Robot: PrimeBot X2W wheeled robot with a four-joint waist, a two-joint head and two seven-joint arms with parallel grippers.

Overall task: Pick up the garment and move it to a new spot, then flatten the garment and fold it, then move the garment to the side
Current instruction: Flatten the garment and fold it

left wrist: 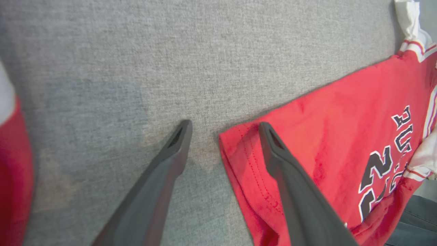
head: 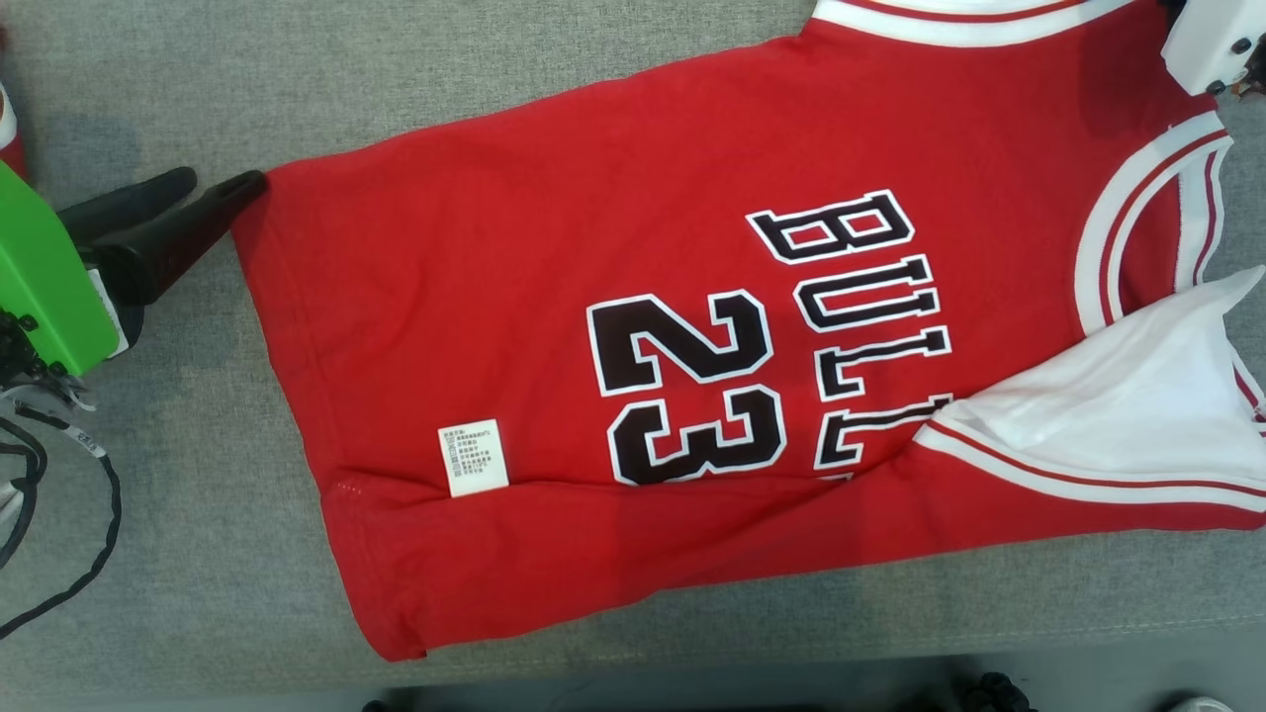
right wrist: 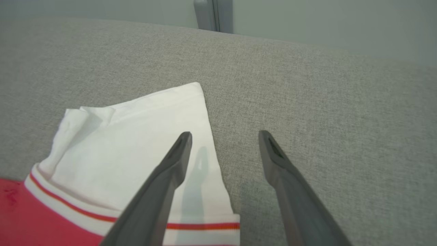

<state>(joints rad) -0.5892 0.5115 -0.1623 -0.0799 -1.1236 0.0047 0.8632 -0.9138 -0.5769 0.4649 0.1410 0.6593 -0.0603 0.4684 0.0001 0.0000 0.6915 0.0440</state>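
Two dark, tapering fingers of the left gripper are seen spread wide at the hem corner of the garment, with nothing held between them. The garment, a red sleeveless jersey of soft knit, is laid nearly flat and lengthwise across a grey woven surface, hem toward the robot's left and neck toward its right. White trim with thin red stripes is sewn round the armholes and neck. Black, white-edged block letters and the number 23 are printed on the chest. A small white rectangular care label is seen near the hem. By one armhole a white triangular flap is turned over the end of the lettering.

In the left wrist view the stitched seam of the hem is made out. One finger is placed over the red corner and the other over bare grey weave; whether cloth is touched cannot be told. A second piece of red and white fabric is caught at that view's left edge.

In the right wrist view the right gripper is shown with fingers wide apart and empty, one above the flap's edge, the other above the grey surface. A pale wall is seen beyond.

The head view adds a green housing and a loose black cable beside the left gripper.
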